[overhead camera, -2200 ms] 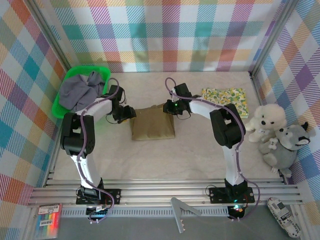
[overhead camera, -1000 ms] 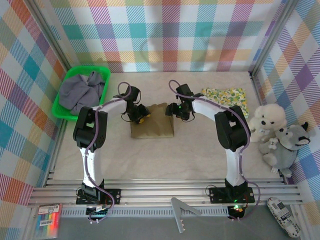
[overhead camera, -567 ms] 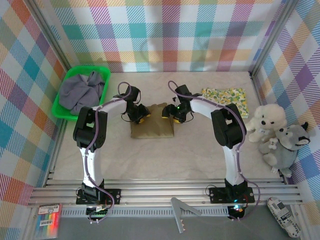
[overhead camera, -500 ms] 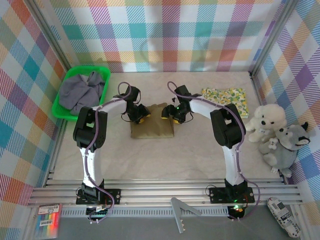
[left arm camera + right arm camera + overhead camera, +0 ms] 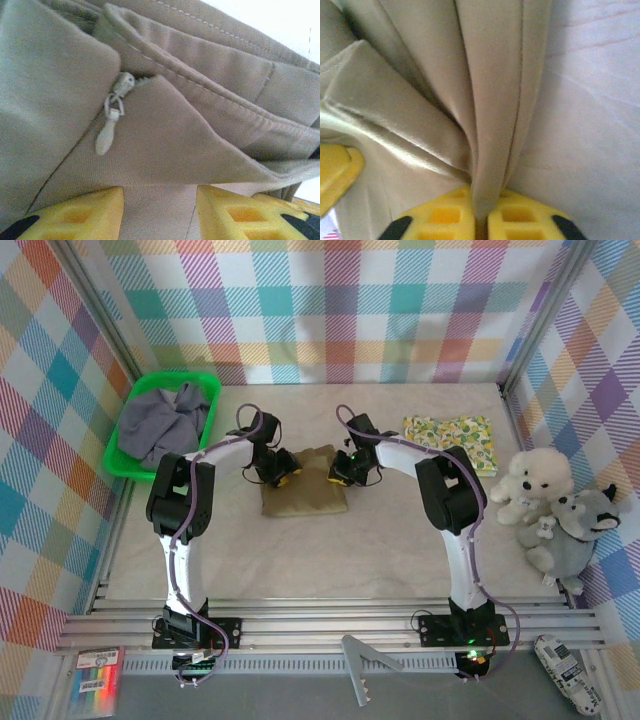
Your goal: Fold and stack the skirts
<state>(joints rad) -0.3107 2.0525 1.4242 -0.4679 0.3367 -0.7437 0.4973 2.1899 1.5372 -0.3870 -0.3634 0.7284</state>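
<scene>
a: where's the olive skirt [image 5: 305, 495]?
b: middle of the tabletop [image 5: 330, 560], folded, with its far edge lifted between the two arms.
a: and the fingers?
b: the right wrist camera has the right gripper [image 5: 480, 212] pinching a fold tight. the left gripper [image 5: 160, 205] has fingers apart with cloth between them; whether it grips, i can't tell. a zip pull [image 5: 107, 135] shows there.
a: farther back?
b: from above, the floral skirt [image 5: 450, 432] lies flat far right, and the grey skirt [image 5: 160, 420] is heaped in the green basket [image 5: 172, 377] far left.
</scene>
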